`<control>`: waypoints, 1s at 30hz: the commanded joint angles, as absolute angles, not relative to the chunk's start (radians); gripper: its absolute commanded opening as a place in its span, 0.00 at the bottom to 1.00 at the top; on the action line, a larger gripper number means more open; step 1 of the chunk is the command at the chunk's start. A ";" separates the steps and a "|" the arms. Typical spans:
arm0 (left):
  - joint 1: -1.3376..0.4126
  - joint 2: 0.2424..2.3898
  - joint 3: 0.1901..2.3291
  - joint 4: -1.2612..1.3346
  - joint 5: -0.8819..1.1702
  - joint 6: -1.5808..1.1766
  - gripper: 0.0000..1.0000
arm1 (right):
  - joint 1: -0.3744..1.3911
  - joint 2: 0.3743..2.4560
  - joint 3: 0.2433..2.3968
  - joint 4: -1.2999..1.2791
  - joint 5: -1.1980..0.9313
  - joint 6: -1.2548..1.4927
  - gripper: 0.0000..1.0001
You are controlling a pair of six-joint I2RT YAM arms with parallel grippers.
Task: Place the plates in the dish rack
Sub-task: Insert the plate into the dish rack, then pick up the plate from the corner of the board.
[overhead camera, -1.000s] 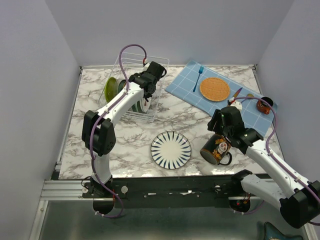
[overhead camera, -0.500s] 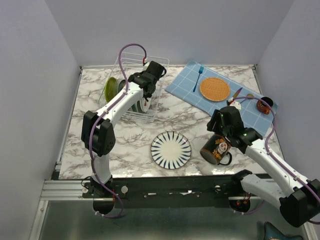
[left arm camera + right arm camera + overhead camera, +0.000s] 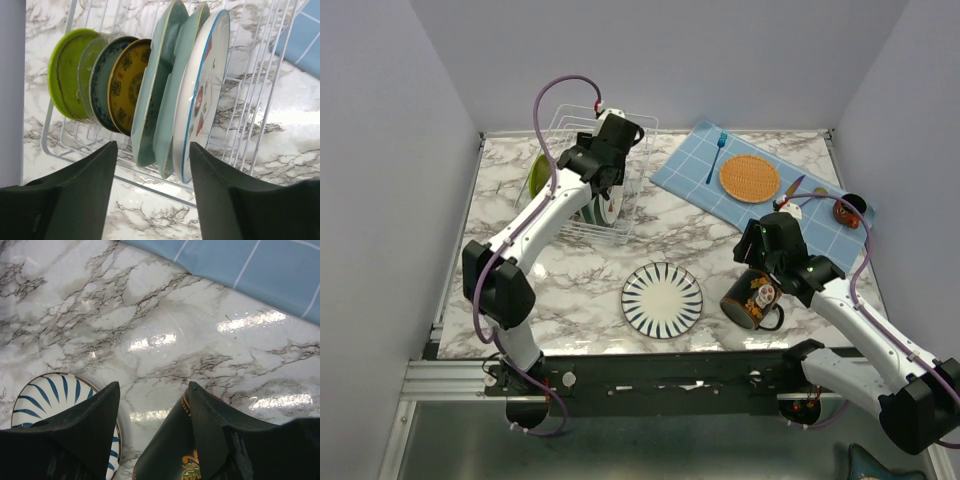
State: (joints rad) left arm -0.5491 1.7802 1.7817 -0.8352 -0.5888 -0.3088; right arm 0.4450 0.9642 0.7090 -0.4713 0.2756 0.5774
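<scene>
Plates (image 3: 165, 100) stand on edge in one row inside the dish rack (image 3: 261, 95), at the table's far left. From one end you have a lime-green plate (image 3: 64, 75), a translucent plate, a blue-patterned plate (image 3: 100, 87), a yellow plate (image 3: 127, 85) and two mint-green ones. The watermelon plate (image 3: 202, 95) comes last, beside the rack's wire side. Your left gripper (image 3: 152, 145) hangs over that row, fingers spread wide and gripping nothing.

One striped plate (image 3: 662, 299) lies flat on the marble table (image 3: 520, 290), front middle, well apart from the rack. Your right gripper (image 3: 153, 387) hovers low just behind the black mug (image 3: 752, 298), claw open and empty.
</scene>
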 commanded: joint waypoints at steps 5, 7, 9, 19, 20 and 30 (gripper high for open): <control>-0.540 1.510 1.568 -0.560 -0.493 -0.273 0.99 | 0.449 1.025 0.726 -0.443 0.224 0.522 0.66; -0.538 1.477 1.533 -0.508 -0.457 -0.270 0.99 | 0.449 1.058 0.736 -0.431 0.180 0.500 0.66; -0.531 1.442 1.502 -0.482 -0.437 -0.272 0.99 | 0.449 1.071 0.736 -0.404 0.134 0.486 0.66; -0.518 1.198 1.254 -0.379 -0.189 -0.350 0.99 | 0.449 1.202 0.776 -0.292 -0.190 0.324 0.84; -0.518 1.160 1.203 -0.380 -0.173 -0.360 0.99 | 0.451 1.218 0.785 -0.288 -0.218 0.324 0.84; -0.584 0.973 0.861 -0.350 -0.052 -0.571 0.99 | 0.456 1.439 0.773 -0.232 -0.397 0.362 0.79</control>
